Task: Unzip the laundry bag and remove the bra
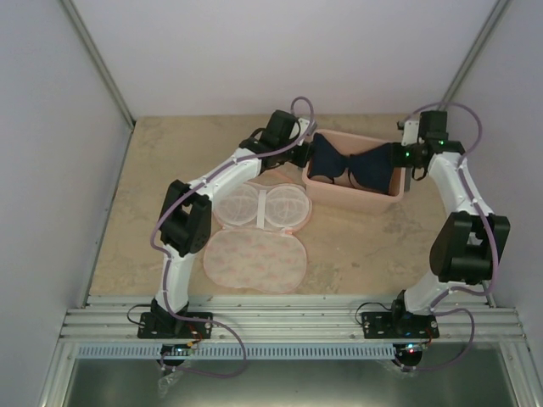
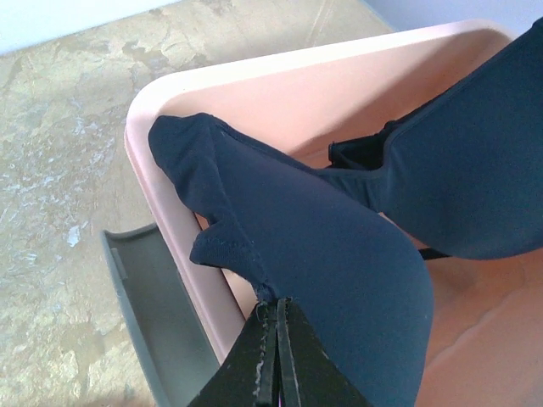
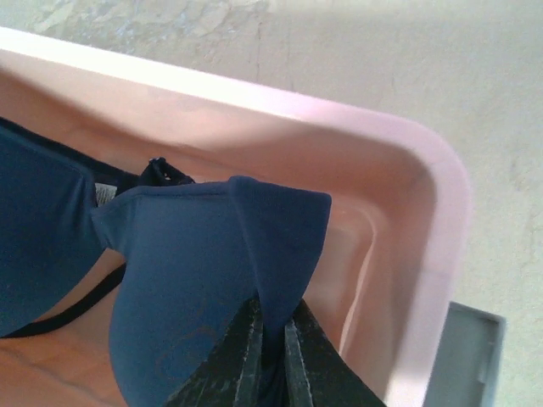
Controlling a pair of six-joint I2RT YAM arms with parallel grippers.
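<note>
1. Nearest the arm bases, the laundry bag (image 1: 254, 259) lies unzipped and spread flat around the middle of the surface (image 1: 170, 161). Its near half is pale pink-cream cloth with a small reddish print. The far half shows two round, translucent cups. Nothing dark is inside it.
2. Just beyond, toward the far edge and right of centre, stands a rigid pink tub (image 1: 356, 202) of smooth plastic with rounded corners and a thick rolled rim.
3. Over that tub the bra (image 1: 352, 165) is stretched end to end between the two arms. The left jaws are clenched on the tip of one end, and the right jaws are clenched on the other. The cloth is dark navy, matte and smooth, with two moulded cups. Thin black straps droop into the tub, and a small white label shows near the centre.
4. Judging by this, the bra is already out of the bag, and the step in hand looks like setting it down in the tub.
5. Doing that well likely means lowering both ends level and bringing them slightly together so the span fits inside the rim. Each side should let go only once the cups rest on the tub floor.
6. Soft cloth will slump as it is freed, and an end or strap may catch on the rim.
</note>
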